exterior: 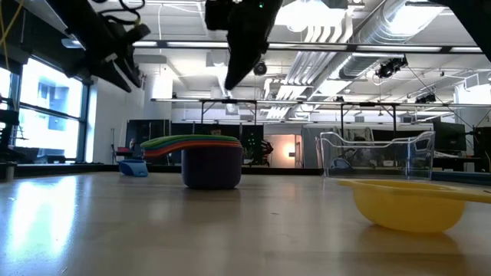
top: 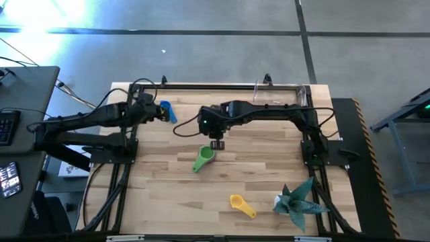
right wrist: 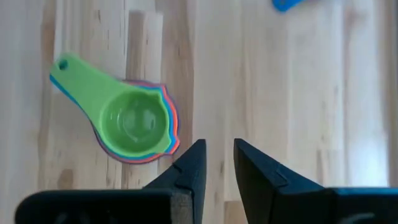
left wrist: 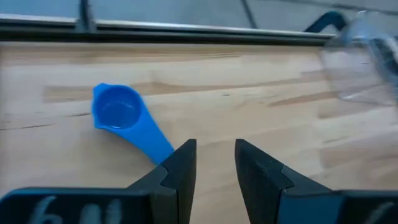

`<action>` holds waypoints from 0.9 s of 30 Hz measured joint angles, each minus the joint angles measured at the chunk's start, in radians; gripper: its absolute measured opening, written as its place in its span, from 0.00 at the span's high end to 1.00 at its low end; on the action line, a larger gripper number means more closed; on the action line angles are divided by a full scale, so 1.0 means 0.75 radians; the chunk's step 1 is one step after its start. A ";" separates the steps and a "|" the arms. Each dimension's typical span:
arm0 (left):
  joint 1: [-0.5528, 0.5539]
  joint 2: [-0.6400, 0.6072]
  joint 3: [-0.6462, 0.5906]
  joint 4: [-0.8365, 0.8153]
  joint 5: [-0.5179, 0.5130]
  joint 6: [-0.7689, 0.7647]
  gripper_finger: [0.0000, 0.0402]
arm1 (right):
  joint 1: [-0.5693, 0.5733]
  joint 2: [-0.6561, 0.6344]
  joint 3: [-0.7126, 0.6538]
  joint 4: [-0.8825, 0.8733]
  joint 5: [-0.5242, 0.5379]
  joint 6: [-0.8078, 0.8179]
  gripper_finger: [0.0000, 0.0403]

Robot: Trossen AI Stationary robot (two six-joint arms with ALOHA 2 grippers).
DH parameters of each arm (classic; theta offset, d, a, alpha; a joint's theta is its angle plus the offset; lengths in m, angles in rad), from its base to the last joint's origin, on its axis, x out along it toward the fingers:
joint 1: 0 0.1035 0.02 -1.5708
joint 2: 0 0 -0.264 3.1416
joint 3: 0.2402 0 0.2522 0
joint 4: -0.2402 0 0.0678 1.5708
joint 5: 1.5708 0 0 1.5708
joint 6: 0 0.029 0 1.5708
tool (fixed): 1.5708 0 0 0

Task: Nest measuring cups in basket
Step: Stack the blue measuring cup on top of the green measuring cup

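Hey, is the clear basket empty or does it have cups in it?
Empty: the low view looks straight through the basket, no cups inside.

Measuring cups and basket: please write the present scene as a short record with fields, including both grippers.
nested stack: green cup on top, other colours under it, on the table's middle, outside the basket
blue cup: alone on the table, near the left gripper
yellow cup: alone near the front edge, beside the teal spiky plant
basket: clear, no cup seen inside
left gripper: open, above the table, holds nothing
right gripper: slightly open, above the table beside the stack, holds nothing
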 joint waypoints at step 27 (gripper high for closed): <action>0.777 0.548 0.000 0.090 0.395 0.540 0.75 | 0.000 -0.002 0.242 -0.029 -0.002 0.001 0.82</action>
